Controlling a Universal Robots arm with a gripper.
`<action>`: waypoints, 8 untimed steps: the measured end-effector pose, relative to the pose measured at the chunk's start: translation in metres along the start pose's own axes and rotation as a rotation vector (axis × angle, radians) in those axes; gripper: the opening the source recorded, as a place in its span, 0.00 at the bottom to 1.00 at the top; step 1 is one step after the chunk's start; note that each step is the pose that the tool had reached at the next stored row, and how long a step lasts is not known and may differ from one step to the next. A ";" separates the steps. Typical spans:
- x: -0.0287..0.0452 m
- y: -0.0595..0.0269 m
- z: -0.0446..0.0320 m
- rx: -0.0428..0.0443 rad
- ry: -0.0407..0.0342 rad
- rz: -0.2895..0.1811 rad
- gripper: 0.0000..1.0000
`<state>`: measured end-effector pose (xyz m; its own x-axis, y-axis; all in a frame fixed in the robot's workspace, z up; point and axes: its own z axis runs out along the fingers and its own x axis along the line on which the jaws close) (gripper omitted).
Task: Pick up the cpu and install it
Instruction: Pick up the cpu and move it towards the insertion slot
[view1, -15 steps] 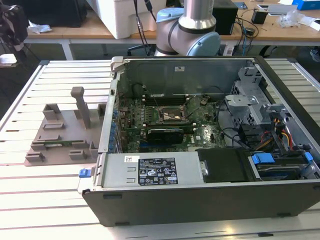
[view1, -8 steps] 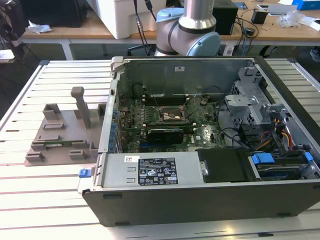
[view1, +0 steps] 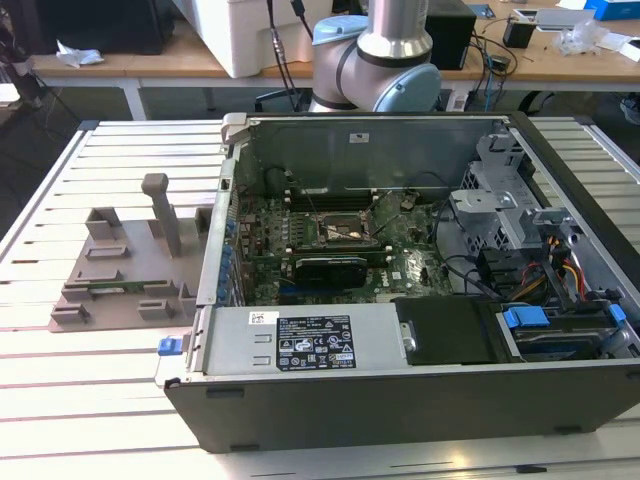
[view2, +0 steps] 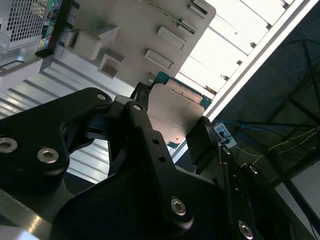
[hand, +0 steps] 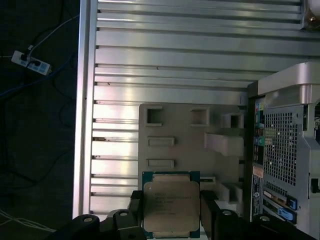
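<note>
The cpu (hand: 171, 205), a small square chip with a pale metal top on a green board, sits between my gripper's (hand: 171, 212) two black fingers (hand: 135, 202), shut on its opposite edges. In the second wrist view the cpu (view2: 175, 112) shows its flat face inside the gripper (view2: 172, 114). It hangs high above the slatted table, over the grey fixture plate (hand: 185, 130). In the exterior view the arm's elbow (view1: 385, 50) stands behind the open computer case (view1: 400, 390), whose motherboard socket (view1: 345, 232) lies uncovered.
The grey fixture plate (view1: 120, 270) with upright blocks lies on the slatted metal table (view1: 100, 380) to the exterior view's left of the case. A black expansion card (view1: 325, 268) sits just below the socket. Cables and drive bays (view1: 540, 270) fill the case's right side.
</note>
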<state>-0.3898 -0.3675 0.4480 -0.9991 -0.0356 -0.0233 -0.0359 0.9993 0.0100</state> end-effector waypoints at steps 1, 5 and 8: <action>0.0000 0.0000 0.0000 0.0000 0.0000 0.000 0.54; -0.0006 -0.0001 -0.0002 0.0000 0.0003 0.000 0.54; -0.0168 -0.0006 0.0003 -0.0001 0.0001 0.000 0.54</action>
<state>-0.3730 -0.3675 0.4481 -0.9991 -0.0357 -0.0231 -0.0359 0.9993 0.0101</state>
